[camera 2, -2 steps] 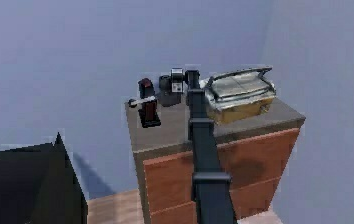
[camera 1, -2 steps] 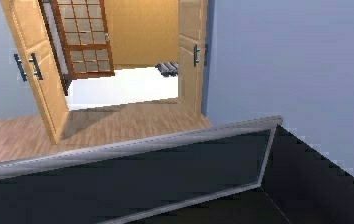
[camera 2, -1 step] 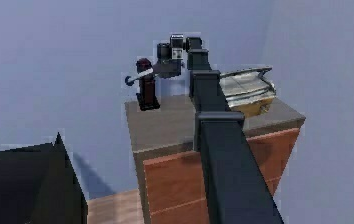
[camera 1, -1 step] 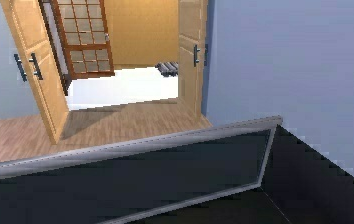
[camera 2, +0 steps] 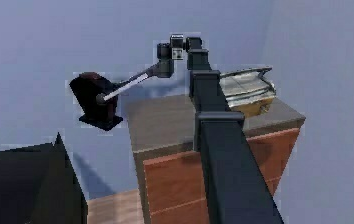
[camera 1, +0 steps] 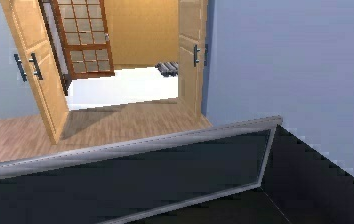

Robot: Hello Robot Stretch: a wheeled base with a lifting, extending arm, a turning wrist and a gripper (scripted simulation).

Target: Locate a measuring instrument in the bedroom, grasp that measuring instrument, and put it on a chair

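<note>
In the arm side view the gripper (camera 2: 115, 92) at 10 o'clock holds a dark, red-edged object (camera 2: 90, 100), likely the measuring instrument, which hangs clear of the brown dresser (camera 2: 165, 125) at 6 o'clock. The grasp looks done, so the next move calls for finding a chair, perhaps through the doorway (camera 1: 125, 60) at the forward view's 12 o'clock. Farther off, at 2 o'clock, a thick pale book sits on the dresser, atop something yellow.

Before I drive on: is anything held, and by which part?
Yes: a dark object hangs at the jaws, clear of the dresser, taken by its upper body, above its base.
</note>
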